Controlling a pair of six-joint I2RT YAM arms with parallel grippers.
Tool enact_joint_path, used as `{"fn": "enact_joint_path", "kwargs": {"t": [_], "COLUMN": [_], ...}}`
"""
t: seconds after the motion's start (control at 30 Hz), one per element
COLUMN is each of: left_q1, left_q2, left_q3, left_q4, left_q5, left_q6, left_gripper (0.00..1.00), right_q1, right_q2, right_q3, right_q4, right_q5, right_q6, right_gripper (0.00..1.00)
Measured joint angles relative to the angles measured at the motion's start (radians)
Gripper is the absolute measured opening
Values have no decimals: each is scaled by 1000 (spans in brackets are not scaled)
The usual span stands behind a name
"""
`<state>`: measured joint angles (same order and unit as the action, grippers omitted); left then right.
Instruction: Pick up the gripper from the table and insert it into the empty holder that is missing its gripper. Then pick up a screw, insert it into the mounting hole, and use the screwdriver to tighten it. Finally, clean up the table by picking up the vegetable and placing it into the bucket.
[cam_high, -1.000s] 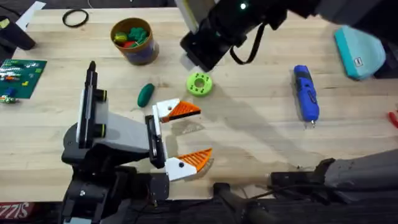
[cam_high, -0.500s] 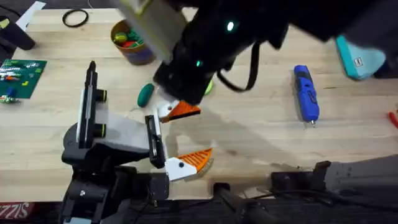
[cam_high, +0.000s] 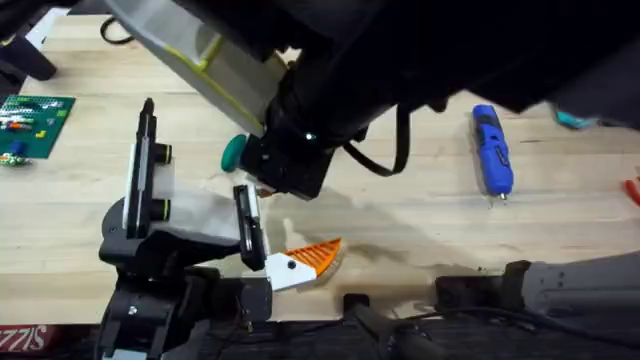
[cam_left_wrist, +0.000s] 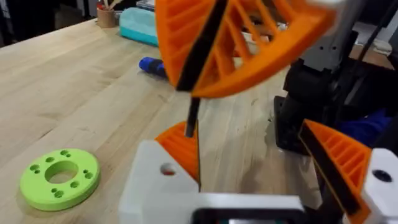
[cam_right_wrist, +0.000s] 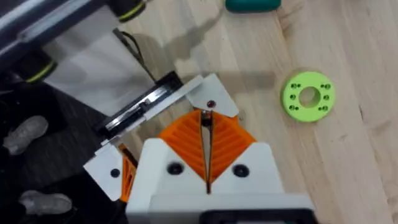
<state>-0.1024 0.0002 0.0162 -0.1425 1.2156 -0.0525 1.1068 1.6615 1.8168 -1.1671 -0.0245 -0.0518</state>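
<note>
**Overhead.** The right arm (cam_high: 420, 60) reached across the middle from the upper right. It rose close under the camera, with its wrist angled down over the holder (cam_high: 245, 205) on the grey-white hand body (cam_high: 190, 215). A fitted orange finger (cam_high: 312, 255) sat on the near mount. The vegetable (cam_high: 234, 152) lay just beyond the arm's wrist. The screwdriver (cam_high: 492, 150) lay well apart, to the right.

**Left wrist.** The left gripper (cam_left_wrist: 249, 134) stood with its two finger mounts spread and nothing between them. The lime-green ring (cam_left_wrist: 60, 178) lay on the table near it.

**Right wrist.** The right gripper (cam_right_wrist: 206, 118) had both pads pressed together with a screw between them. Its tips were above the white base block of the gripper (cam_right_wrist: 211, 102), which lay against the holder's black plate with its dark hole facing up.

**Procedure note.** The step in hand appeared to be bringing the screw to the mounting hole. Push squarely into the hole with light force. Keep the base flush so that the mounting hole stays exposed and aligned for the screw. A skewed push would likely tip the block off the plate.
</note>
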Motion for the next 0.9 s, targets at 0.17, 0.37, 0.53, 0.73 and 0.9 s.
{"fn": "enact_joint_path", "kwargs": {"t": [0.17,0.37,0.53,0.73,0.9], "left_q1": [0,0,0,0,0], "left_q2": [0,0,0,0,0], "left_q3": [0,0,0,0,0], "left_q4": [0,0,0,0,0], "left_q5": [0,0,0,0,0], "left_q6": [0,0,0,0,0], "left_gripper": [986,986,986,986,986], "right_q1": [-13,-13,-13,-13,-13], "right_q2": [0,1,7,35,71], "right_q3": [0,0,0,0,0], "right_q4": [0,1,3,4,3], "right_q5": [7,9,9,9,9], "right_q6": [0,0,0,0,0], "right_gripper": [4,4,4,4,4]}}
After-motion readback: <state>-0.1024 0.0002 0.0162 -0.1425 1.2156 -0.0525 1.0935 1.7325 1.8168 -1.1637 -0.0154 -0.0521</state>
